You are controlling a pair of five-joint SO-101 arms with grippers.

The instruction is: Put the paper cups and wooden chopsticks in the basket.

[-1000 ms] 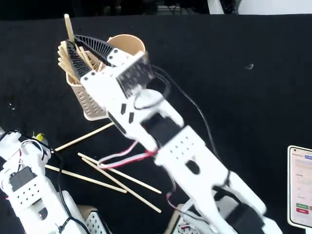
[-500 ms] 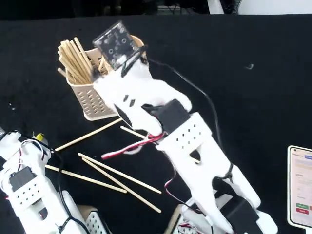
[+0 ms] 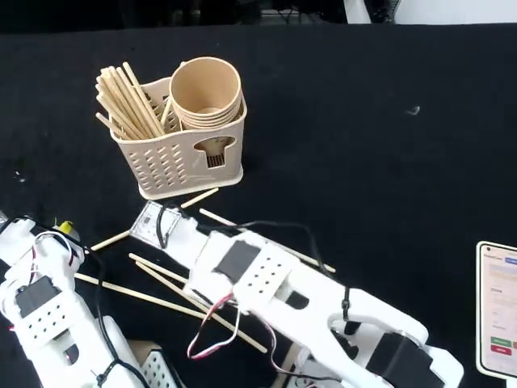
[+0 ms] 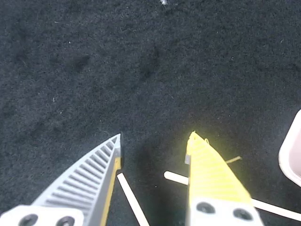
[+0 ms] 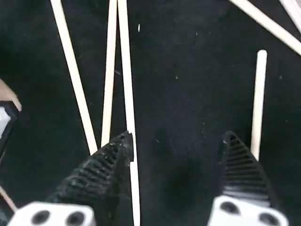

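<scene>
Right gripper (image 5: pixel 178 139): jaws spread wide with nothing between them, hanging low over the black table (image 3: pixel 388 145).
Under it: several loose chopsticks (image 5: pixel 124 70) lie flat on the cloth. One runs just beside the tip of one black finger, and a shorter-looking one (image 5: pixel 257 103) lies close to the other.
Left gripper (image 4: pixel 155 136): grey and yellow fingers apart and empty. Two chopstick ends (image 4: pixel 176 178) lie on the cloth in the gap between them.
Scattered sticks: in the high view the loose ones (image 3: pixel 194 295) fan across the lower left of the frame. Some cross, and some are partly hidden under the right arm (image 3: pixel 266 283).
Basket (image 3: pixel 178 158): upright in the upper left of the high view.
Paper cups (image 3: pixel 206 89): nested in one stack in the basket's right part.
Stored chopsticks (image 3: pixel 125 101): a leaning bundle in the basket's left part.
Stage: the cups look finished; picking up the remaining sticks seems to be what is left.
Handling: each stick is probably light, stiff and thin. It sits flush on the cloth, so it is likely to roll or slip out of a loose pinch.
Where to grip: best taken one at a time, fingers across the stick near mid-length so that neither end droops, choosing one that lies apart from the crossed ones.
</scene>
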